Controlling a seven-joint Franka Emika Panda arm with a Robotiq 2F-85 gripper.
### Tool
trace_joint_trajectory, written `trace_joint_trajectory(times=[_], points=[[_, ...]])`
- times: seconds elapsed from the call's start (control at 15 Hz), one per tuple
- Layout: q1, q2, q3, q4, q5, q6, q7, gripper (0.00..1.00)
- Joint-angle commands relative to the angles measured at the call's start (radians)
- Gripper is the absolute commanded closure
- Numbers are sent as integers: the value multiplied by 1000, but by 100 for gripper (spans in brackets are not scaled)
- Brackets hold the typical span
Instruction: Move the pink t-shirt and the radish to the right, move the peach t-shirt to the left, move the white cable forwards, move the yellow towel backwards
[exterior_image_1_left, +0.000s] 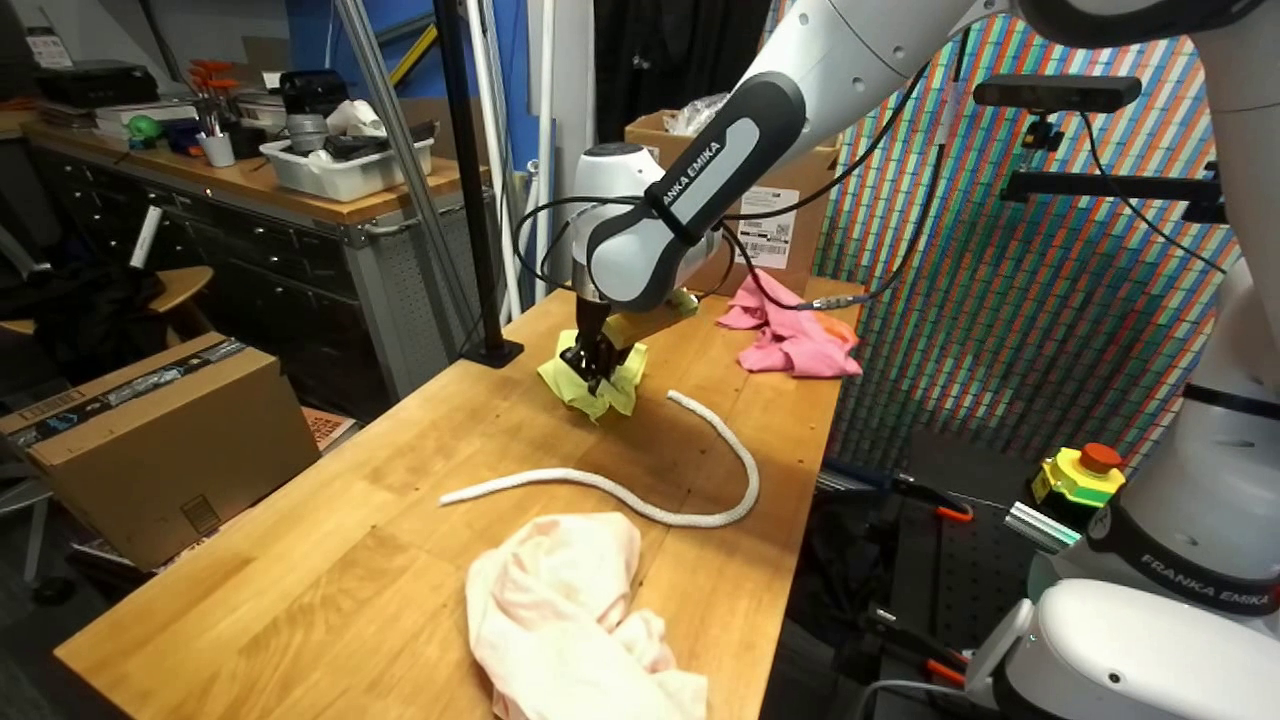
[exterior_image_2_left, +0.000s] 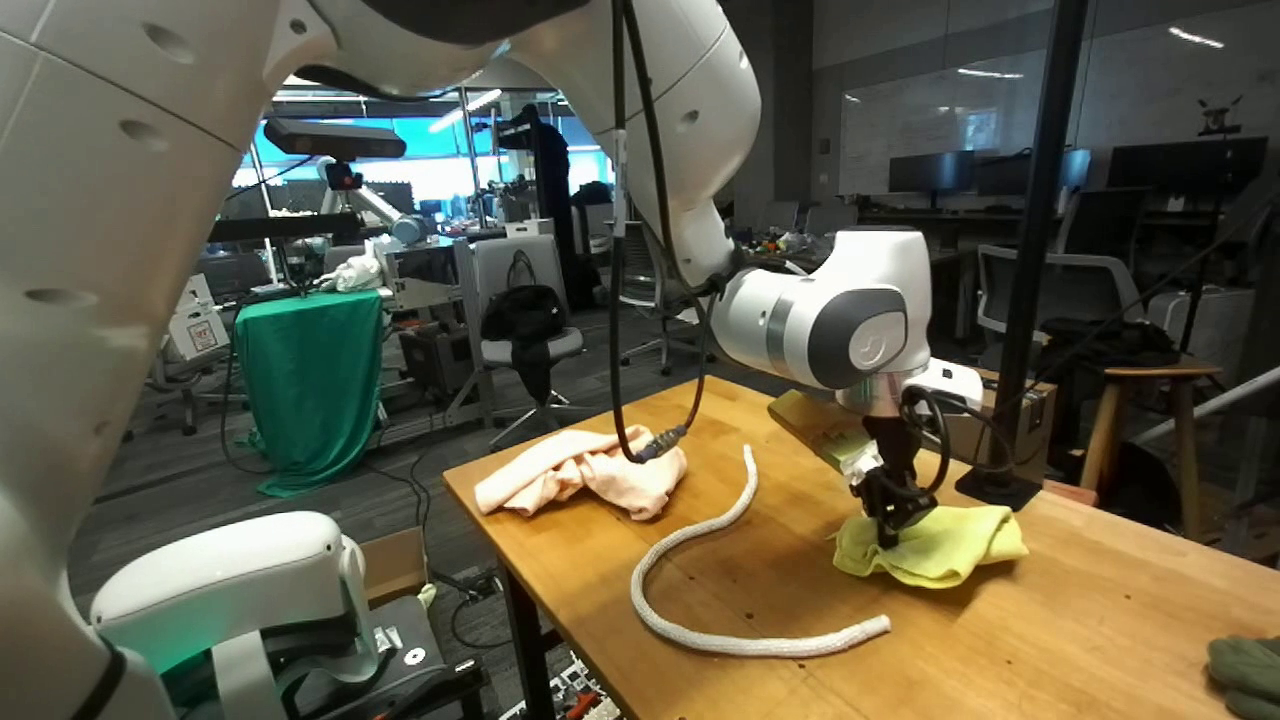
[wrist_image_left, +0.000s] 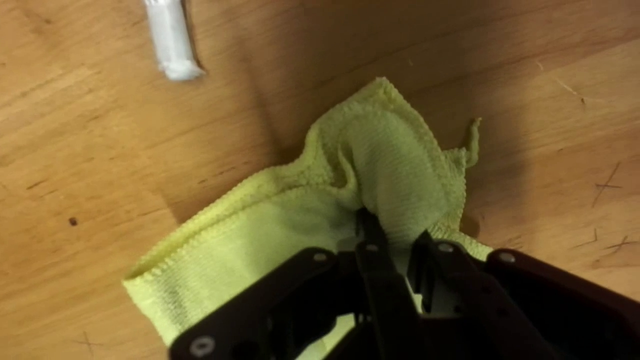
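A wooden bench runs from the bottom left of the frame to right of centre in an exterior view, and over it reaches a white-and-grey robot arm, whose black band at lower right reads "FRANKA EMIKA" and whose grey panel at upper centre shows "ANKA EMIKA". Behind, the brown cardboard box carries a white label too small to read. A crumpled bright pink fabric t-shirt lies right of centre; a bunched pale peach fabric t-shirt fills the bottom centre. The small yellow-green cloth towel lies directly under the black two-fingered claw, which is clenched on a raised fold of it. In the wrist view the towel's long hem slants from lower left to upper centre, and one end of the curved white woven cable lies near yet apart, at upper left. That gap likely decides the coming move: if backwards means toward the arm's foot, the towel may need lifting over the cable. The radish cannot be made out.
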Motion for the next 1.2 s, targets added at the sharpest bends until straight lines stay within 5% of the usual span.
trace_joint_trajectory(times=[0.0,1.0,1.07,1.13], points=[[8,-10,20,21,17,-15,-30,92],[74,32,21,103,0,15,4,91],[75,33,21,106,0,13,3,87],[76,35,19,108,-1,10,4,61]])
